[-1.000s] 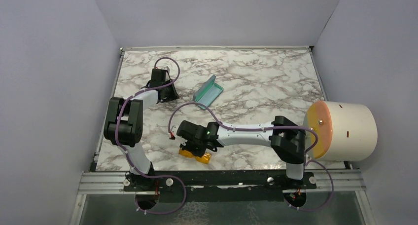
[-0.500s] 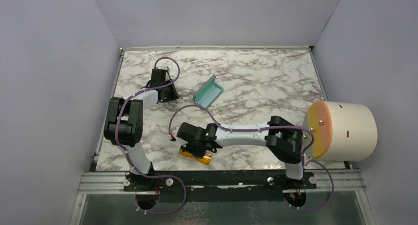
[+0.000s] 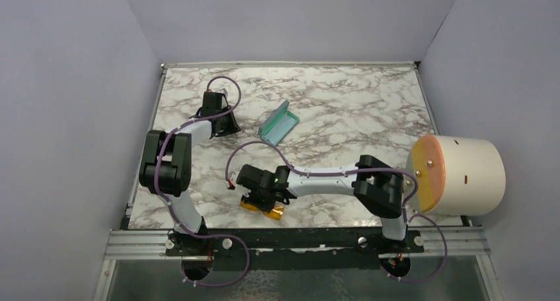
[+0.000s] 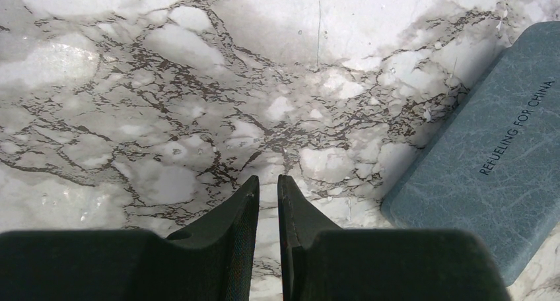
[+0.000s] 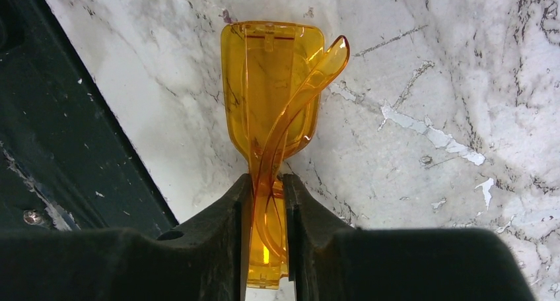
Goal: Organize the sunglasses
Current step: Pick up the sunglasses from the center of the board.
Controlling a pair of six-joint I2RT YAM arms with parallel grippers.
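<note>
We see the right pincer (image 5: 267, 182) clenched on the sunglasses (image 5: 271, 103). Its two dark fingers (image 5: 238, 208) stand on either side of the folded amber pair, and the frame fills the gap between them. One curved temple crosses the translucent orange lens and runs back between the fingers. The rest of the pair sticks out beyond the fingertips over the marble table (image 3: 356, 103).

From overhead, the sunglasses sit close to the near edge of the table, between the two arm bases and somewhat to the left of centre. The right arm reaches across low toward them. In the right wrist view the black rail (image 5: 66, 116) along that edge lies just beside the pair. We cannot tell whether the sunglasses rest on the table or hang just above it.

The left pincer (image 4: 267, 182) is at the left part of the table, well apart from the sunglasses. Its fingers are drawn almost together, with only a thin slit between the tips and nothing in it. Just beside it, to its right, lies the oblong case (image 4: 489, 162), not touching it. The case is blue-grey with a line of printed letters in the left wrist view and looks teal from overhead.

A cream drum (image 3: 462, 175) with an orange face stands at the right edge.
</note>
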